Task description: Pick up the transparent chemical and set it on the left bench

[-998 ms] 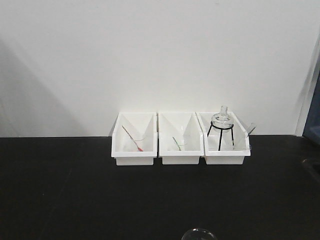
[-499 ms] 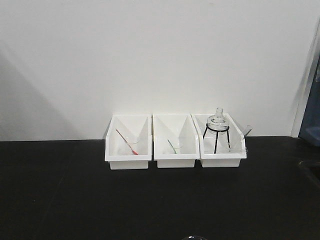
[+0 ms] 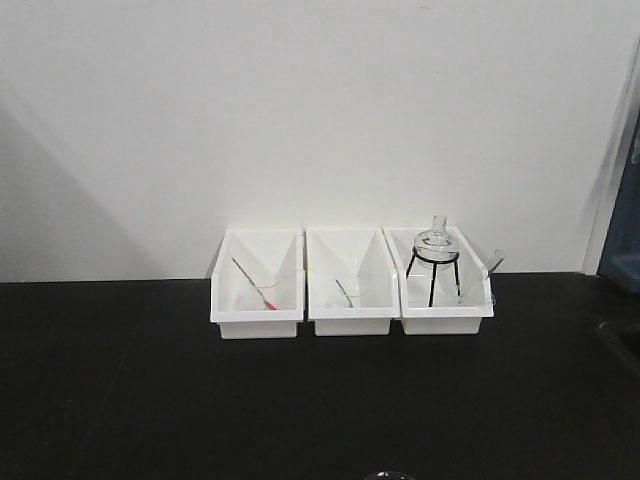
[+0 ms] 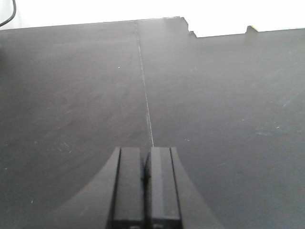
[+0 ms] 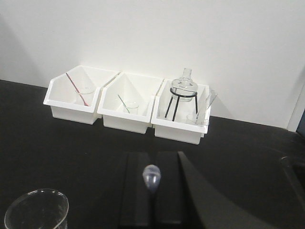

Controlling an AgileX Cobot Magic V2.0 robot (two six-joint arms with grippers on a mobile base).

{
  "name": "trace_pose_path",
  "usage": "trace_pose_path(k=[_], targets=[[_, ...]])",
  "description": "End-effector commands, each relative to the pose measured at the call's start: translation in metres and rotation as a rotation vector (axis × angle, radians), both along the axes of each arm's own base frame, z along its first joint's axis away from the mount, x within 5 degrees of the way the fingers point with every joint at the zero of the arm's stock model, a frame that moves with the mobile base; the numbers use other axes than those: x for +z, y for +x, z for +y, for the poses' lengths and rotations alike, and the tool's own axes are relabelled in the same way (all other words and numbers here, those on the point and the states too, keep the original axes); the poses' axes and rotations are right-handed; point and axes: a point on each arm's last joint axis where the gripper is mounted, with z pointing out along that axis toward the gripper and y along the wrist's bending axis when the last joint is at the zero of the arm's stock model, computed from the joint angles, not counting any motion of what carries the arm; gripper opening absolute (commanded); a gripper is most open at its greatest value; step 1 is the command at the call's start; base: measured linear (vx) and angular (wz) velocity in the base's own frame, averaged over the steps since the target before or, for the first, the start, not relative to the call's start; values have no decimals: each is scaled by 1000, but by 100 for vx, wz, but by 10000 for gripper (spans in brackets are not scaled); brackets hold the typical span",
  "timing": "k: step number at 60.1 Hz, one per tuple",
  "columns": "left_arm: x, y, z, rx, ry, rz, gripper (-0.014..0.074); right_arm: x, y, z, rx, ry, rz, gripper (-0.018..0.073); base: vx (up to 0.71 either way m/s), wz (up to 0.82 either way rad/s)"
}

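Clear pipette (image 5: 152, 175) pinched by its bulb in right hand (image 5: 152, 161), in front of three white bins (image 5: 125, 123) on counter (image 5: 57, 152); left hand (image 4: 145, 155) pressed together

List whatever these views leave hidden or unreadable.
- Right wrist view: the transparent chemical shows only its bulb; the right gripper hides its stem.
- Front view: the beaker is cut off by the bottom edge, only its rim showing.
- Front view: the clear pieces beside the tripod in the right bin are too faint to identify.
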Motion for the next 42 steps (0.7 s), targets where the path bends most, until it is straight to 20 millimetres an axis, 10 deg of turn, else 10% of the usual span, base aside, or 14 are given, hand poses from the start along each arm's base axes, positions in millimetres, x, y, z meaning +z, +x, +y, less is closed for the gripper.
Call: trace_pose_path(k=[1,42], targets=[[3,-1,0,-1,-14,-81,-4,18,0,2,25,27,-110,-1,0,0],[3,-1,0,-1,-14,-81,-4,-24,117,74,451,168,-51,-1,0,0]])
